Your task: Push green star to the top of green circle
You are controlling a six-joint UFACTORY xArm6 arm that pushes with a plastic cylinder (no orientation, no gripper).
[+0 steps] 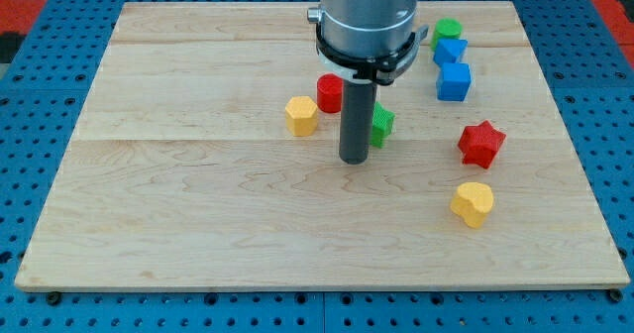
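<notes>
My tip rested on the wooden tabletop a little below the board's middle, at the lower end of the dark rod that hung from the grey arm housing at the view's top. This end effector was a plain rod with nothing to spread or press together, and it pinched nothing. The green star lay just to the view's right of the rod, touching it or nearly so, its left part hidden behind the rod. The green circle sat well apart from the star, up toward the view's top right, just to the right of the arm housing. Directly below the circle was a blue block, its shape unclear, and below that a blue cube. A red cylinder stood just to the view's upper left of the rod, with a yellow hexagon-like block to its lower left. To the view's right of the green star lay a red star, and below that a yellow heart.
</notes>
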